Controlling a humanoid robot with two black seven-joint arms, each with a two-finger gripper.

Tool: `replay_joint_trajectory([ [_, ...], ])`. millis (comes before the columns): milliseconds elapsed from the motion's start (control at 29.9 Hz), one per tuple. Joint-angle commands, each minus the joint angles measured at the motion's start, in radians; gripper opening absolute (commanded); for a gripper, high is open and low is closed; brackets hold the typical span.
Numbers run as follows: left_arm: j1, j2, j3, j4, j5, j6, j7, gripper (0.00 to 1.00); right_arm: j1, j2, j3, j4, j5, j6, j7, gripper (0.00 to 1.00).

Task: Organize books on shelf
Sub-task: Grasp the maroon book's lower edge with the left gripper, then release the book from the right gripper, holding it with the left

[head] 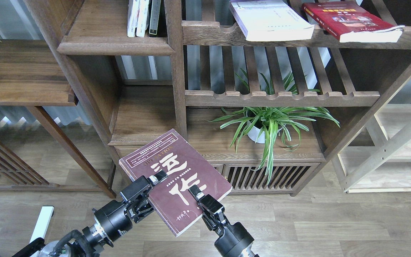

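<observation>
Potted spider plant [269, 121] in white pot [257, 135] sits on low cabinet top, toward its right half, leaves spilling over front edge and up through slats. Slatted shelf [280, 97] with scalloped front rail just above plant; second scalloped rail [212, 34] higher up. Thin upright books [143, 18], two white and one dark, stand at right end of upper-left compartment, against the post. Slatted panel [268, 176] below cabinet top. Pale wood rack [391, 150] at right edge. Dark slatted rail [2, 160] at left edge. White bar [41, 225] on wood-plank floor [334, 221], bottom left.
</observation>
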Motion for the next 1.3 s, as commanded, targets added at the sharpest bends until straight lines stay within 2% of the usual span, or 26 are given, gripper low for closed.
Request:
replay_joint_trajectory([
  [0,-0.009,-0.002,-0.002,0.003,0.005,0.000,0.000,0.98,0.000,0.000,0.000,-0.001,0.000,0.000,0.001,0.05],
  [368,-0.009,-0.002,0.008,0.017,0.005,0.000,0.003,0.98,0.000,0.000,-0.003,-0.003,0.000,0.000,0.001,0.05],
  [468,-0.011,-0.004,0.010,0.015,0.005,0.000,0.003,0.92,0.000,0.000,-0.003,-0.003,0.001,0.000,0.001,0.05],
  [568,-0.011,-0.007,0.005,0.017,0.008,0.000,0.000,0.90,0.000,0.000,-0.003,-0.004,0.000,0.000,0.001,0.05],
  [635,-0.010,-0.010,0.002,0.017,0.005,0.000,0.000,0.81,0.000,0.000,-0.003,-0.004,0.000,0.000,0.001,0.05],
  [702,-0.010,-0.011,-0.007,0.018,-0.004,0.000,-0.003,0.61,0.000,0.000,-0.003,-0.004,0.000,0.000,0.001,0.05],
  [836,-0.010,-0.014,-0.012,0.018,-0.004,0.000,0.000,0.47,0.000,0.000,-0.003,-0.004,0.000,0.000,0.001,0.05],
  [936,-0.010,-0.014,-0.013,0.018,-0.004,0.000,0.005,0.37,0.000,0.000,-0.003,-0.004,0.000,0.000,0.001,0.05],
  [1237,-0.011,-0.014,-0.010,0.018,-0.004,0.000,0.014,0.20,0.000,0.000,-0.003,-0.004,0.001,0.000,0.001,0.05],
  [1271,-0.013,-0.014,-0.010,0.018,-0.002,0.000,0.016,0.16,0.000,0.000,-0.003,-0.004,0.000,0.000,0.001,0.05],
])
